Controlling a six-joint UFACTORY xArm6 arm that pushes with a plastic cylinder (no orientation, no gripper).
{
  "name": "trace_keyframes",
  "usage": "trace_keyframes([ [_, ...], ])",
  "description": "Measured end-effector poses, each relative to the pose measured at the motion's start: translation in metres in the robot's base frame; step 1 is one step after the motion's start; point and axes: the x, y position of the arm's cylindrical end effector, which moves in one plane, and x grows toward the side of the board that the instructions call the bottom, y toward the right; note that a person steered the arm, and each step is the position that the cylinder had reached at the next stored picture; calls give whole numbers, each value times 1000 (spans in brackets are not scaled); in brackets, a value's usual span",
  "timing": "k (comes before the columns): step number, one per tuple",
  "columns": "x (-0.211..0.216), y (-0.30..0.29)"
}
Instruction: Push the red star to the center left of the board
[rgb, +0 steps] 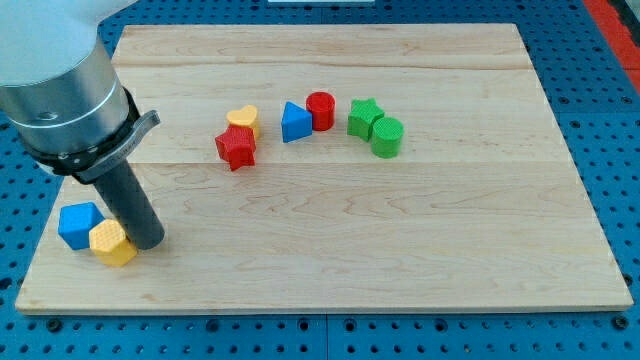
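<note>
The red star (236, 147) lies on the wooden board (330, 230), left of the board's middle and in its upper half. A yellow heart (243, 120) touches it from the upper right. My tip (149, 241) rests at the board's lower left, far below and left of the red star. It stands right beside a yellow hexagon block (111, 242), with a blue block (79, 224) just left of that.
A blue triangle block (295, 122) and a red cylinder (320, 109) sit right of the heart. A green star (364, 117) and a green cylinder (387, 136) sit further right. The arm's grey body (62, 85) covers part of the board's left edge.
</note>
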Motion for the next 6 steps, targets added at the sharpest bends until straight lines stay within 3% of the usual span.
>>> trace_keyframes([
  [1,-27,72],
  [3,-104,139],
  [4,-119,135],
  [6,-122,70],
])
